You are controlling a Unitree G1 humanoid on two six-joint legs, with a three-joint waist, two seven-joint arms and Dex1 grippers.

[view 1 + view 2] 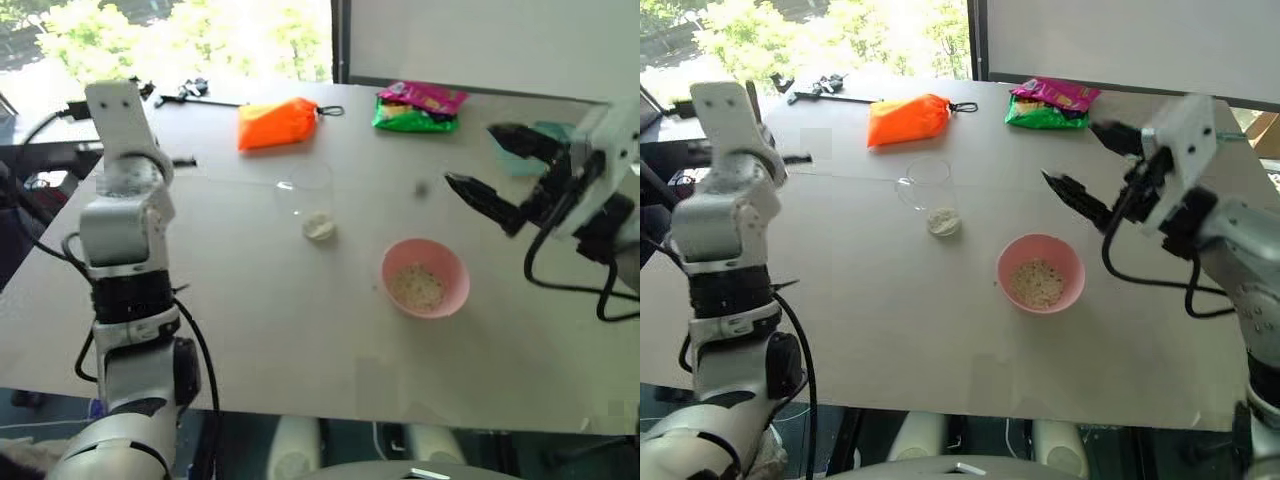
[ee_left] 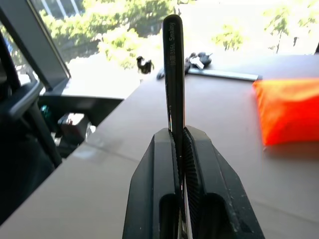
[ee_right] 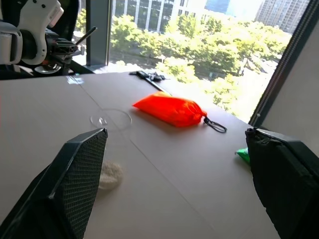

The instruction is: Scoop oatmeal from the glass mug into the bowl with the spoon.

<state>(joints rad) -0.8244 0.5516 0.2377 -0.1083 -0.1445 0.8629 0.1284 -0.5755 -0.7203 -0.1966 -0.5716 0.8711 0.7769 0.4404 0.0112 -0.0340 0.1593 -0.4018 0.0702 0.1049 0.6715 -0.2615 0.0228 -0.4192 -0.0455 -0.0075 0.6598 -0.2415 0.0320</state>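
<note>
My left gripper (image 2: 180,149) pinches the slim steel spoon (image 2: 173,74) upright between ribbed black pads, its handle stamped with small lettering I can't fully read. My right gripper (image 1: 1085,165) hangs wide open beyond the smooth pink bowl (image 1: 1040,272) of flaky oatmeal (image 1: 1038,283). The clear glass mug (image 1: 929,192) stands mid-table.

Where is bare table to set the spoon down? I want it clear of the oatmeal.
Free: the wide near strip of the table in front of the bowl. Crowded: the middle around the glass mug, and the far edge by the orange pouch.
</note>
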